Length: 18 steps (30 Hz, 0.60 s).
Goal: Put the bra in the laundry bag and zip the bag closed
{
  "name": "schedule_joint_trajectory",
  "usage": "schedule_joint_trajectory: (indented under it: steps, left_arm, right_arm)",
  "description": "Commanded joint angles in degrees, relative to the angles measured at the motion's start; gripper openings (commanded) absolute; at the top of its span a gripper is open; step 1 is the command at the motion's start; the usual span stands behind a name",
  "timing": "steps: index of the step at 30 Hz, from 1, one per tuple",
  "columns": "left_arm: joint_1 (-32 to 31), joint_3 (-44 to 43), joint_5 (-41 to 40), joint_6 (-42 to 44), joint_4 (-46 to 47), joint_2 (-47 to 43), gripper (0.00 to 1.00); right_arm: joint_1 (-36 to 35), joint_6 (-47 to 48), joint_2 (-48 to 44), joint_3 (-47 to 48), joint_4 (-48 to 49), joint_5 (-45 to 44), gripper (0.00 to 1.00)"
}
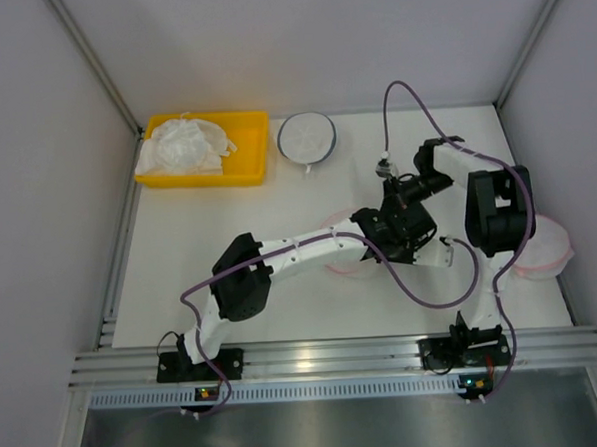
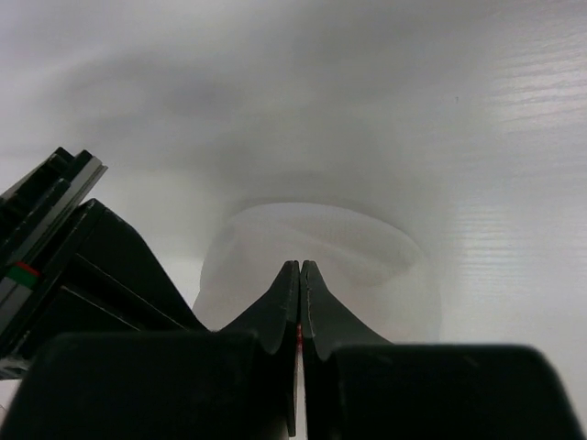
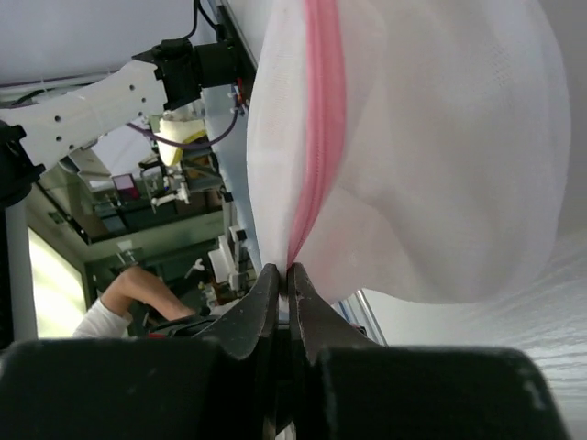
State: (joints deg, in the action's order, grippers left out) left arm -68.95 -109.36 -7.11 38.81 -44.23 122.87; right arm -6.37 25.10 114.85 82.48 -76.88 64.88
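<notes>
The laundry bag (image 1: pixel 341 265), white mesh with a pink rim, lies mid-table, mostly hidden under my left arm. My left gripper (image 1: pixel 404 240) is at its right side; in the left wrist view (image 2: pixel 300 264) the jaws are shut with a thin pink sliver between them and the pale round bag (image 2: pixel 367 247) just ahead. My right gripper (image 1: pixel 402 200) meets it from the far side. In the right wrist view (image 3: pixel 286 268) it is shut on the bag's edge where the pink zip (image 3: pixel 323 110) ends. White bra fabric (image 1: pixel 184 144) lies in the yellow bin. The bag's contents are hidden.
The yellow bin (image 1: pixel 256 146) stands at the back left. A round white bag with a dark rim (image 1: pixel 306 138) lies beside it. Another pink-rimmed round bag (image 1: pixel 548 250) lies at the right edge, partly behind my right arm. Purple cables loop over the middle.
</notes>
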Motion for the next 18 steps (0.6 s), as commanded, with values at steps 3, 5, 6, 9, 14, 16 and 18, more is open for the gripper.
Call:
schedule_joint_trajectory:
  steps: [3,5,6,9,14,16,18]
  left_arm:
    - [-0.1,1.9,2.3,-1.5,1.1,-2.6,0.00]
    - [-0.3,3.4,3.6,-1.7,1.1,-3.6,0.00]
    - [-0.5,4.0,3.9,-1.6,1.1,-3.9,0.00]
    - [-1.1,7.0,5.3,-2.6,1.0,-5.1,0.00]
    - [-1.4,11.4,6.6,-3.3,0.8,-7.1,0.00]
    - [-1.4,12.7,6.7,-3.2,0.7,-8.1,0.00]
    - [-1.4,13.5,6.8,-3.2,0.6,-8.3,0.00]
  right_arm:
    - [0.2,1.8,2.1,7.4,-8.7,2.2,0.00]
    - [0.6,1.6,3.2,8.7,-8.7,2.4,0.00]
    - [0.7,1.6,3.6,9.7,-8.7,2.4,0.00]
    - [1.0,1.1,4.9,11.6,-8.4,2.8,0.00]
    - [1.5,-1.1,6.0,13.2,-5.8,1.9,0.00]
    - [1.8,-2.7,6.0,13.6,-4.1,1.1,0.00]
    - [1.9,-3.9,5.8,14.1,-3.2,0.9,0.00]
